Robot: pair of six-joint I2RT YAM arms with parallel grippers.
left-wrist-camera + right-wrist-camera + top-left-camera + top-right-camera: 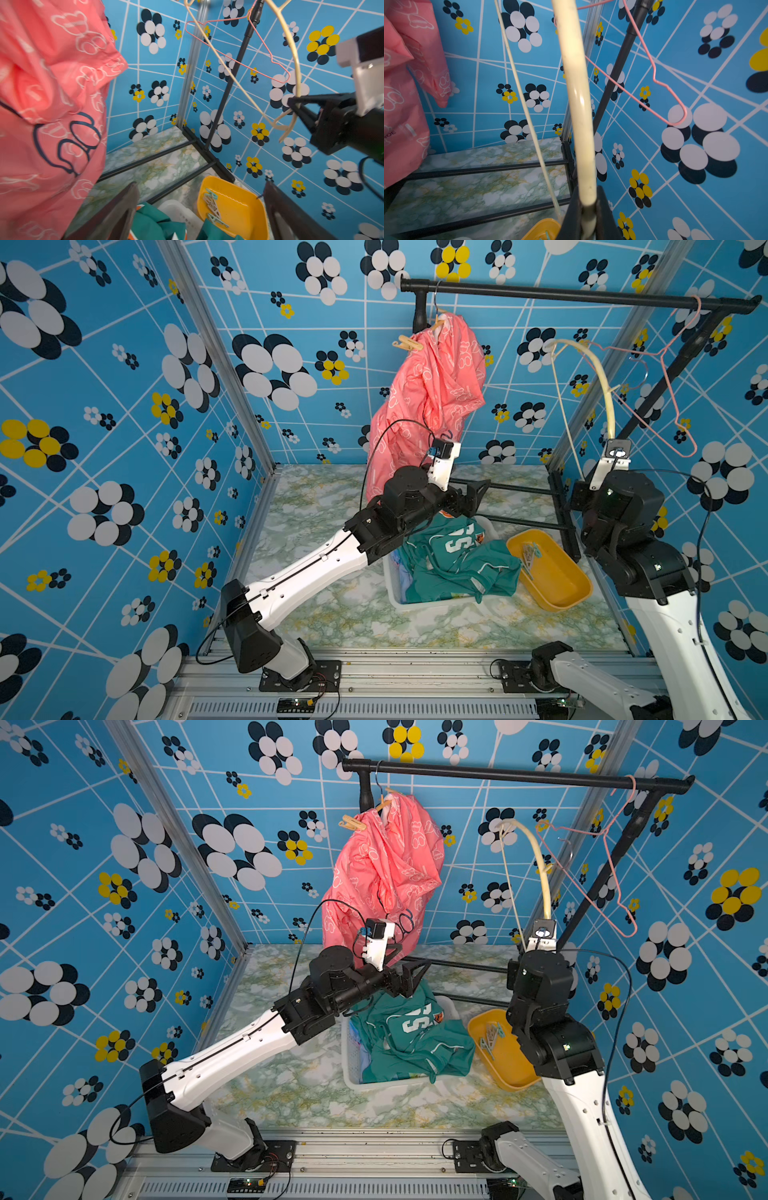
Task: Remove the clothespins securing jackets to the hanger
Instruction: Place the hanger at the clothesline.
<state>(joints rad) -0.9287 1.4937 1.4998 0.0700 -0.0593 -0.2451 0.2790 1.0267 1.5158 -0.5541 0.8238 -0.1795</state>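
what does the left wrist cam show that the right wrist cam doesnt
Only left wrist: the left gripper, open; the right gripper from the side, shut on the cream plastic hanger; the clothespins heaped in the yellow plastic tray.
Only right wrist: small dark lettering on the glossy pink jacket, and that hanger's arm close up between its own fingers.
Both: the jacket, the hanger, the thin pink wire hanger, the black rack, a bit of the tray.

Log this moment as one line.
left gripper open | right gripper shut on hanger | clothespins on pink jacket | teal jacket in basket
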